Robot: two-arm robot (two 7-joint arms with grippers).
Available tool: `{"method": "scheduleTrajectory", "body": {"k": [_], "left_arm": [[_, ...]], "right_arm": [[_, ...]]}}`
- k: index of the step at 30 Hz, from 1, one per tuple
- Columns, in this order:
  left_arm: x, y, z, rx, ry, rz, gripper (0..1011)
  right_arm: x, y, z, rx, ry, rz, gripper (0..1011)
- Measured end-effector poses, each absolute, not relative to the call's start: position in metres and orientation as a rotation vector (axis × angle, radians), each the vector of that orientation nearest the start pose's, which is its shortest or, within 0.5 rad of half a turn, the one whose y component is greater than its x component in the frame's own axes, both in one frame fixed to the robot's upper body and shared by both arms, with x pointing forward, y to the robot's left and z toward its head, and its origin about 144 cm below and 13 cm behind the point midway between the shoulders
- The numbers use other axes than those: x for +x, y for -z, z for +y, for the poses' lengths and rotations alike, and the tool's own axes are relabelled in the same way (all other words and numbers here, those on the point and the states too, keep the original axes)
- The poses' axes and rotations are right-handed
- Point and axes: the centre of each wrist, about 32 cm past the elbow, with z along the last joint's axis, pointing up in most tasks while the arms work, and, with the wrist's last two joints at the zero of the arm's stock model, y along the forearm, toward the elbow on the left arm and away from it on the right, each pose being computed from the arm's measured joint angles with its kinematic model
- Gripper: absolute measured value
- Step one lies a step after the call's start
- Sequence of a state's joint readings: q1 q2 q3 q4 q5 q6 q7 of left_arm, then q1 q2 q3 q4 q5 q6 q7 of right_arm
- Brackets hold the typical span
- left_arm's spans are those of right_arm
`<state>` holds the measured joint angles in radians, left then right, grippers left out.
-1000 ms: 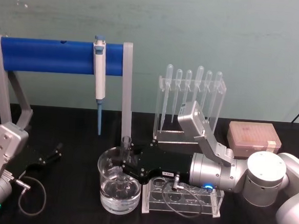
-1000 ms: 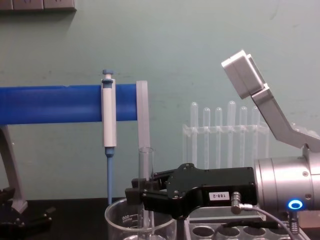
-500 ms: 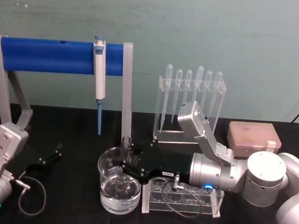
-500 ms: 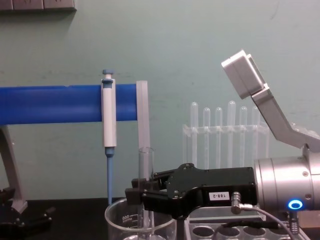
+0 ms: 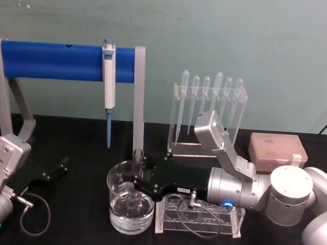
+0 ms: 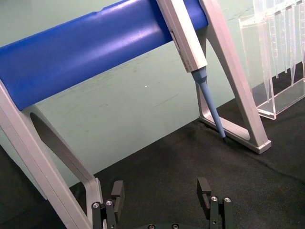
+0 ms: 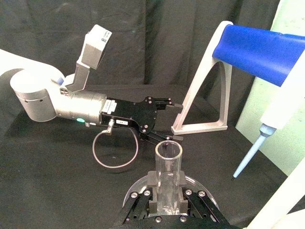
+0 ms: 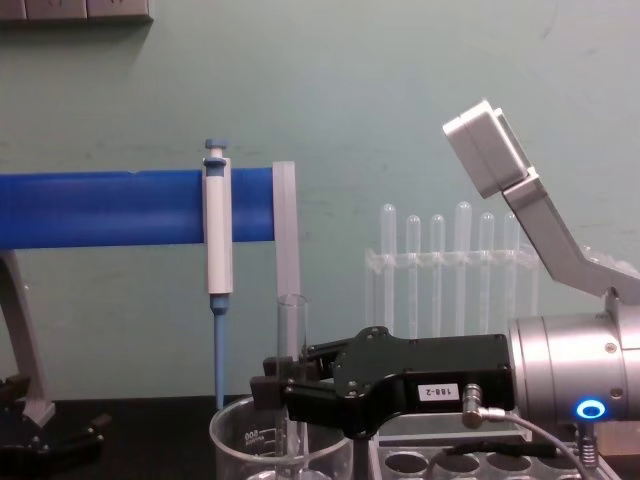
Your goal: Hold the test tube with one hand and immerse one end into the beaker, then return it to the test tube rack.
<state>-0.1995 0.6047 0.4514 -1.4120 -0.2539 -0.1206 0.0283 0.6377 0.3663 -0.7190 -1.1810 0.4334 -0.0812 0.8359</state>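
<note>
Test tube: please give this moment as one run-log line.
right end effector: shut on test tube, upright | tube lower end: inside beaker | left end effector: open, parked left | test tube rack: tube not returned

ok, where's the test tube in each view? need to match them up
Head view: the test tube stands upright at centre, held by the right gripper, lower end inside the beaker.
Chest view: low centre, rising above the gripper.
Right wrist view: between the gripper's fingers, open rim toward the camera.
Left wrist view: faces the blue bar instead.
Shared landmark: the pipettor hanging on that bar.
</note>
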Motion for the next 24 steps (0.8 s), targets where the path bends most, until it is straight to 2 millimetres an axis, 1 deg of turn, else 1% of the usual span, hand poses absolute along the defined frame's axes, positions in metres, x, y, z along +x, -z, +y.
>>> {"method": "scheduleTrajectory", "body": {"k": [24], "left_arm": [[0.4886, -1.1398, 0.3097, 0.304, -1.248, -0.285, 1000]], "right_arm": [[0.5884, -1.2053, -0.1922, -0.165, 0.272, -0.153, 226]]}}
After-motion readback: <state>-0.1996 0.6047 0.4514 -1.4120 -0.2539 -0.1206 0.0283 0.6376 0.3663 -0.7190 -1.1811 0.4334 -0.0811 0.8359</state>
